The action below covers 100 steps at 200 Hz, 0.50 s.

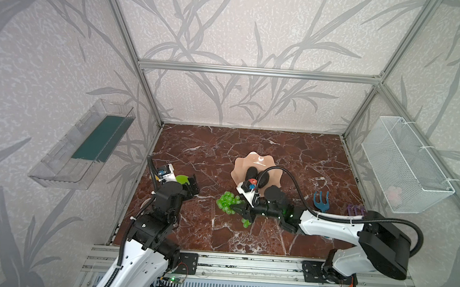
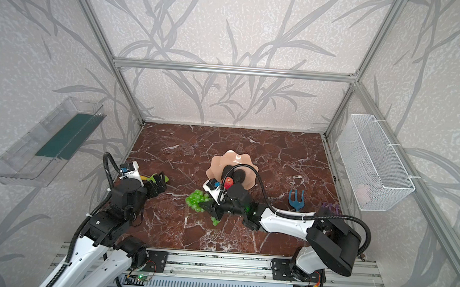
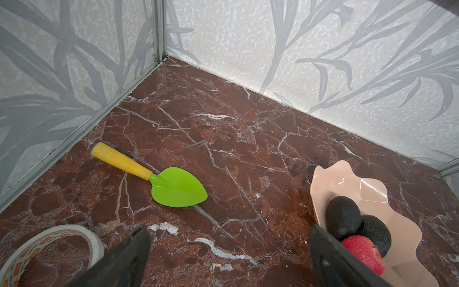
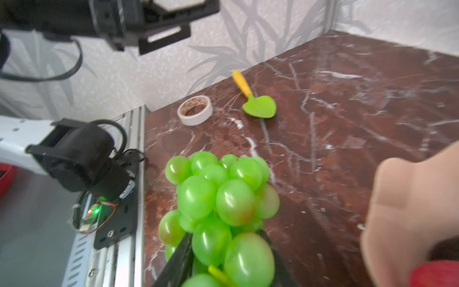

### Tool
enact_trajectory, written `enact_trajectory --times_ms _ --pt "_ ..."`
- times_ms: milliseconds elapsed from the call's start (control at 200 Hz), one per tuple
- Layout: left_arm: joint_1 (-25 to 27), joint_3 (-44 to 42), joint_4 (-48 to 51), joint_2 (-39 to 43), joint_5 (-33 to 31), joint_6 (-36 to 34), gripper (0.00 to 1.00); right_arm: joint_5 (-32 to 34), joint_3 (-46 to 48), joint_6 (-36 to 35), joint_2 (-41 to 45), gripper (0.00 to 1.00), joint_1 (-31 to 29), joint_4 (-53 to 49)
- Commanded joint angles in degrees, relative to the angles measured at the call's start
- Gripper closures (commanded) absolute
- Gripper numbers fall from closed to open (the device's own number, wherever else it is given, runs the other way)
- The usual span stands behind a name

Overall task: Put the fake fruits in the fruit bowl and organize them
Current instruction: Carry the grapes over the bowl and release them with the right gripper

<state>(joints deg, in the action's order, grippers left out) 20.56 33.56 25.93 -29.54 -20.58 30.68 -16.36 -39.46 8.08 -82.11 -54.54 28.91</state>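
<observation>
Against the marble tabletop (image 1: 223, 149), grapes (image 4: 218, 198) sit clamped inside the right pincer (image 4: 226, 251).

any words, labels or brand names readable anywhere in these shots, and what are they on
tape roll: orange print runs around its inner core, too small and blurred to read
nothing else in any view carries readable text
</observation>
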Motion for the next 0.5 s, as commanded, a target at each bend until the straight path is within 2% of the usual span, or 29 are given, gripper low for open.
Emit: enact_trajectory --times_ms 0,220,315,495 --pt "-0.3 -0.5 0.9 0.7 -1.4 1.2 0.01 2.4 -3.8 -3.9 2.4 0.61 3.7 -6.7" --pt "-0.2 -0.4 1.0 0.8 -1.6 1.1 0.01 0.7 -9.0 -6.1 -3.0 0.60 13.2 -7.6" --pt "-0.3 -0.4 1.2 1.1 -1.9 1.2 0.01 -2.3 -10.9 -5.2 -6.7 0.60 17.5 -5.9" --pt "-0.3 -0.6 1.2 1.5 -2.6 1.1 0.01 -6.4 -13.9 -5.7 -13.7 0.60 22.2 -3.6"
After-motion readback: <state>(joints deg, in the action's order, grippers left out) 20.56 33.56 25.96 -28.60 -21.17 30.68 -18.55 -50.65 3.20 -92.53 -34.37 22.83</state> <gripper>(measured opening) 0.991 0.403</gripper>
